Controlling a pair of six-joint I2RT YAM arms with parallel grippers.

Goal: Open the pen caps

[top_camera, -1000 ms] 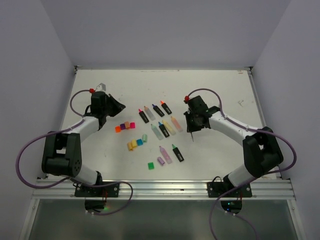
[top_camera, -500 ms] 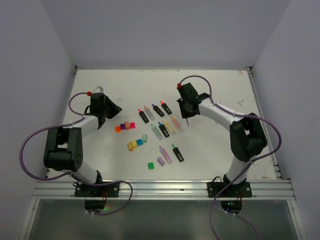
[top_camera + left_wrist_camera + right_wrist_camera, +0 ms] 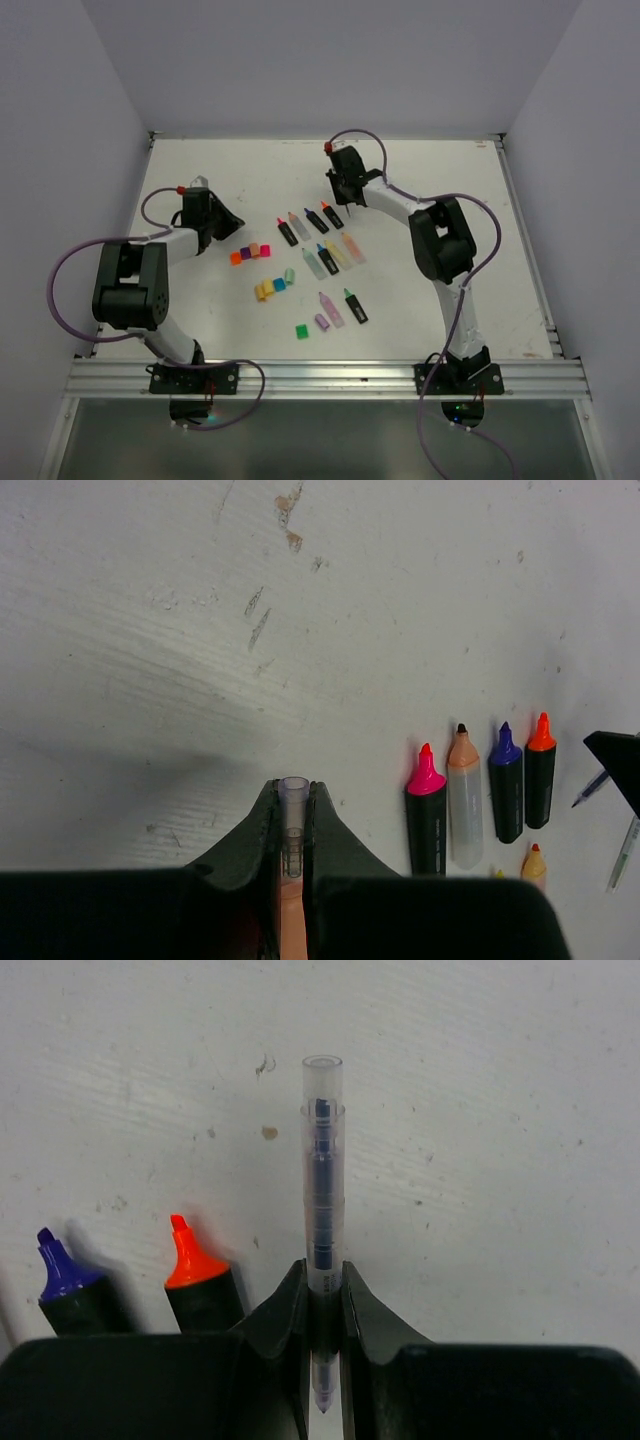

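Gripping a thin clear pen [image 3: 322,1180] with a dark blue core, the right gripper [image 3: 323,1285] has its fingers drawn narrow on the barrel, which sticks out past the tips toward the top of the right wrist frame. A purple tip and an orange tip of two black highlighters lie at the lower left of that frame. In the overhead view this gripper sits at upper centre, just above the upper row of highlighters [image 3: 316,221]. The left gripper [image 3: 293,798] is at the left of the overhead frame, its fingers pinched tight on a small clear tube [image 3: 293,825] that pokes out between them, with something peach-coloured behind it that cannot be made out. The pen caps [image 3: 252,252] lie loose on the white table [image 3: 400,300], none of them in either gripper. Pink, orange and purple ones are bunched just left of centre, between the left gripper and the highlighters. Yellow and blue ones lie just below them, and a green one lies lower still, near the bottom of the spread. The highlighters lie in rows at centre with their coloured tips bare
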